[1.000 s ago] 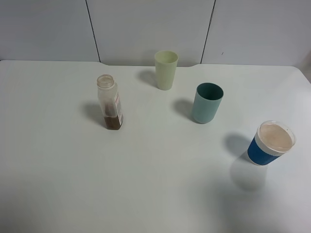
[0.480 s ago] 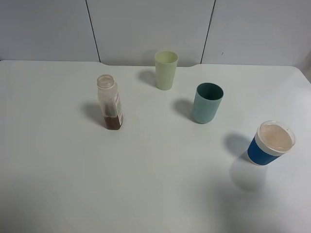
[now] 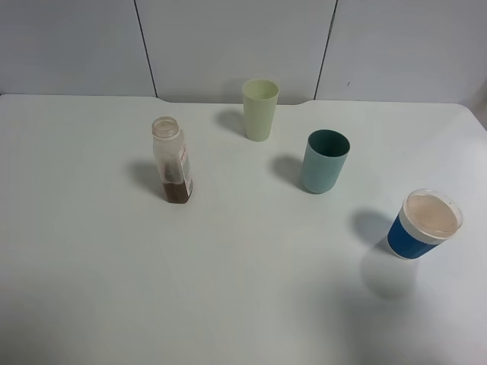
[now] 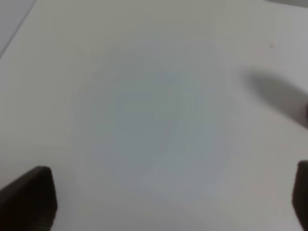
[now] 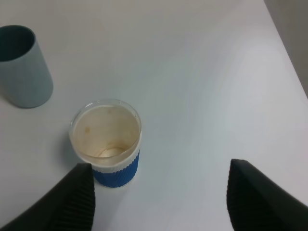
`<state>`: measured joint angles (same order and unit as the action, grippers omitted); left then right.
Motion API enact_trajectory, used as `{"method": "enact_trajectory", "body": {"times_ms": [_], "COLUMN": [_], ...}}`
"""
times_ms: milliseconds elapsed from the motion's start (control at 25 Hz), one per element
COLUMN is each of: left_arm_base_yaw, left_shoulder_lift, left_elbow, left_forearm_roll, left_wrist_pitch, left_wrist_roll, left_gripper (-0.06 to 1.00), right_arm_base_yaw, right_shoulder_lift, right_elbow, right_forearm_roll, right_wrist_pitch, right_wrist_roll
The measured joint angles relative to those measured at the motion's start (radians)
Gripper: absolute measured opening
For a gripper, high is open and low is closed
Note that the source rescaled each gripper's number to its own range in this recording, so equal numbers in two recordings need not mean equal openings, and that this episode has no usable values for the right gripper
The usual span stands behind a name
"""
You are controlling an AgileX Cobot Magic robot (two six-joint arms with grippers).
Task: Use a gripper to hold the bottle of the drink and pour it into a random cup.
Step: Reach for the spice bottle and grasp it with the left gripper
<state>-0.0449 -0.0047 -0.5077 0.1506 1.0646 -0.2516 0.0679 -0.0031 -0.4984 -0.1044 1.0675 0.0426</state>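
Room: pale grey wall panels (image 3: 236,38) with dark seams stand behind the worktop; nothing else of the room shows.
Worktop (image 3: 228,296): white, matt, carrying 1 bottle and 3 cups, each with a soft shadow.
Change: none over the last second; every item stands where it stood, and no arm has come into the high view.
Meaning for task: judged to be at the very start, with the bottle not yet grasped and nothing poured.
Left hand (image 4: 163,202): fingers spread wide with nothing between them; only bare worktop and 1 blurred shadow lie ahead of it.
Right hand (image 5: 161,202): fingers wide apart, holding nothing.
Bottle of the drink (image 3: 172,161): upright, capless, with brown liquid low inside. It stands on the left hand's side, outside that hand's own view.
Yellow-green cup (image 3: 259,109): upright, beyond the bottle toward the wall, clear of both hands.
Teal cup (image 5: 21,67): upright, farther ahead of the right hand.
Blue cup (image 5: 108,144): upright and stained inside, just ahead of the right hand, near 1 finger.
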Motion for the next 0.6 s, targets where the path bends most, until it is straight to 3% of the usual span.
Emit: {"method": "enact_trajectory", "body": {"times_ms": [280,600], "left_arm_base_yaw": [0.0,0.0], "left_shoulder_lift": [0.011,0.203], "left_elbow": [-0.008,-0.047], "left_forearm_roll": [-0.001,-0.051], "left_wrist_pitch": [-0.011,-0.108], "left_wrist_roll": [0.006,0.06], "left_gripper": [1.0,1.0], "right_arm_base_yaw": [0.0,0.0], "right_shoulder_lift": [0.0,0.0], "right_elbow": [0.0,0.0], "right_forearm_roll": [0.0,0.0], "right_wrist_pitch": [0.0,0.0], "right_wrist_roll": [0.0,0.0]}}
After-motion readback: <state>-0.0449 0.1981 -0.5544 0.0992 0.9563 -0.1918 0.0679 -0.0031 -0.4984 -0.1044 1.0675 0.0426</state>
